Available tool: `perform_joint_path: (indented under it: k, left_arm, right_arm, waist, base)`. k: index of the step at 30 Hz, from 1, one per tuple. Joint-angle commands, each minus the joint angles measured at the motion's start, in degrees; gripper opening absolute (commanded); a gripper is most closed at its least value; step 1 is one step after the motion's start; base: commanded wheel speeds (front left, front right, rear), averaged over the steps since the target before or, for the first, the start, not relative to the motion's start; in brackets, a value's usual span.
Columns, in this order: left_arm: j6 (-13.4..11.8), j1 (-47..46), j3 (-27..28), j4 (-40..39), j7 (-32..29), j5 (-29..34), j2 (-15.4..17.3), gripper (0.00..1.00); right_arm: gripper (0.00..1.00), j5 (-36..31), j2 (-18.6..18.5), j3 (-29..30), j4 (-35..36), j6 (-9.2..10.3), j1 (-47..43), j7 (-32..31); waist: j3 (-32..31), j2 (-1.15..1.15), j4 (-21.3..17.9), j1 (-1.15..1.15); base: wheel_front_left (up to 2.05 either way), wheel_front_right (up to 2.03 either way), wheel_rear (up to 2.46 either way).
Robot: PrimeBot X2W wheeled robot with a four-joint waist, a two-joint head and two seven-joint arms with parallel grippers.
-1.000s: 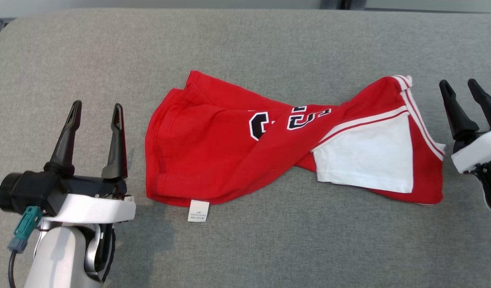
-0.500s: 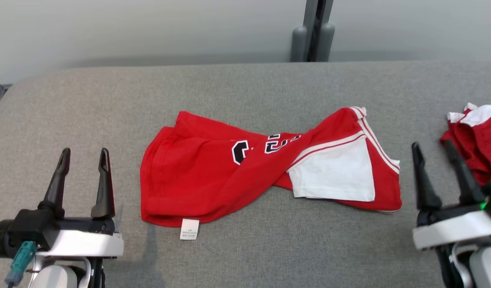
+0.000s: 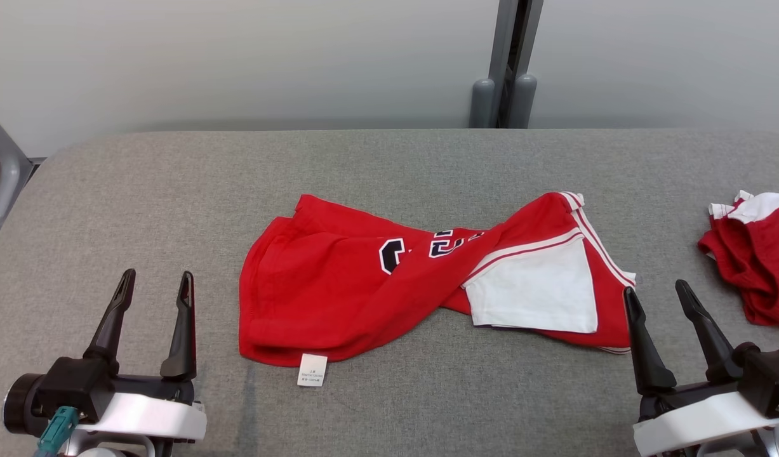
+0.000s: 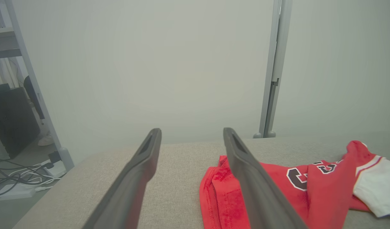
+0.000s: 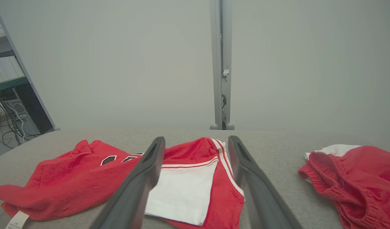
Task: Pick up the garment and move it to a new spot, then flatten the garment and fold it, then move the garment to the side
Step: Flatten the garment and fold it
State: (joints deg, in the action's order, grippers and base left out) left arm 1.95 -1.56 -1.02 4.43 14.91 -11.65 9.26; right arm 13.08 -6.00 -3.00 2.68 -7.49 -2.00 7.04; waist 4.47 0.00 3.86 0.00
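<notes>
Red garment (image 3: 338, 298) lies in the middle of the grey tabletop (image 3: 389, 158), not flat. It is twisted across its middle so the number print bunches into the fold. A white panel (image 3: 541, 298) is flipped up on the right end, and the care label (image 3: 312, 370) pokes out at the near left hem. Left gripper (image 3: 157, 275) sits to the near left of the hem end, jaws apart, holding nothing and clear of the cloth. Right gripper (image 3: 655, 289) is just beside the striped near-right corner, jaws also apart and empty; contact with the cloth not evident. One arm at each end looks like staging for a two-handed grab, likely because the twist needs pulling out from both ends at once. A second red piece (image 3: 754, 266) lies bunched at the far right, well apart from the garment and outside the right gripper, probably parked there out of the work zone. Can't tell whether this is the start spot or the new one. Flattening is clearly not done, and neither is the fold. Risk: a right-hand pinch at the doubled corner may catch only the top layer.
</notes>
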Motion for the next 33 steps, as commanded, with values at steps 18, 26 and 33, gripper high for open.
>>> perform_joint_path:
  k: [18,26,33]
  left_arm:
    - [5.45,-3.61,-10.36,9.65,-11.94,-7.25,4.36,1.00]
    - [5.51,-9.11,-18.15,15.26,-11.49,-11.46,9.08,1.00]
    - [5.54,-11.94,-23.12,16.74,-7.99,-16.70,12.65,0.00]
  right_arm:
    - [1.00,-1.02,-0.69,-1.89,2.28,-0.02,2.35,-1.93]
    - [1.00,-0.80,-0.58,-2.80,1.36,-0.01,5.11,-1.23]
    - [1.00,-0.78,-0.41,-2.10,0.55,-0.02,5.15,-0.49]
  waist:
    - [7.46,0.00,-1.07,0.00]
    - [11.10,0.00,-2.88,0.00]
    - [11.47,0.00,-3.40,0.00]
  base:
    - [0.00,0.00,0.00]
    - [0.00,0.00,0.00]
    - [0.00,0.00,0.00]
